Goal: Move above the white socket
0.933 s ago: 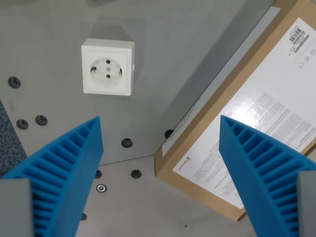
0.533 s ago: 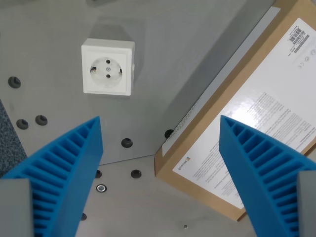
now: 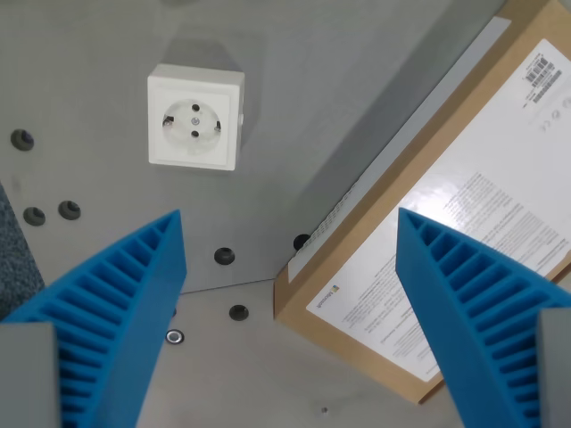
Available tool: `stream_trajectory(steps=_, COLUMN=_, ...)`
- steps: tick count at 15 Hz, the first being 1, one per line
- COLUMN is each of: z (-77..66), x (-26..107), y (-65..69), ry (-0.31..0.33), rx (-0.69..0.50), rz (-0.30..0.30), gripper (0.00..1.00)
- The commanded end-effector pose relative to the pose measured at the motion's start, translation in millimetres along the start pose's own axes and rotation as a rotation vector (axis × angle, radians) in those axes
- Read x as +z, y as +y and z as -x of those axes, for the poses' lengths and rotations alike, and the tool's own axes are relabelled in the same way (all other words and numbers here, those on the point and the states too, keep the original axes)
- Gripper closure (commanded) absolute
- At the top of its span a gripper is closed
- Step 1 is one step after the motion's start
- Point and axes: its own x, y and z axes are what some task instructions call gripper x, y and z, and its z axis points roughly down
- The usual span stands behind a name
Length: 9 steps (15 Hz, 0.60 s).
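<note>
Below end effector (image 3: 290, 232), white socket (image 3: 194, 118)

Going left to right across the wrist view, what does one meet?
Left blue finger → white socket → cardboard box → right blue finger. The fingers stand wide apart, holding nothing.

Lab bench – grey plate (image 3: 294, 107) (threaded mounting holes (image 3: 225, 257)).
</note>
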Motion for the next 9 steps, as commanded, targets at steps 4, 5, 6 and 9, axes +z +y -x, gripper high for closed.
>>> stream_trajectory(steps=4, z=1.8, x=11.0, y=-4.1, ry=0.054, rx=-0.239, rz=-0.016, gripper=0.00)
stream_trajectory(steps=5, z=2.1, x=13.2, y=-4.8, ry=0.061, rx=-0.272, rz=-0.017, gripper=0.00)
stream_trajectory(steps=6, z=2.4, x=15.7, y=-5.5, ry=0.067, rx=-0.302, rz=-0.018, gripper=0.00)
stream_trajectory(steps=9, z=3.3, x=24.3, y=-7.7, ry=0.084, rx=-0.402, rz=-0.019, gripper=0.00)
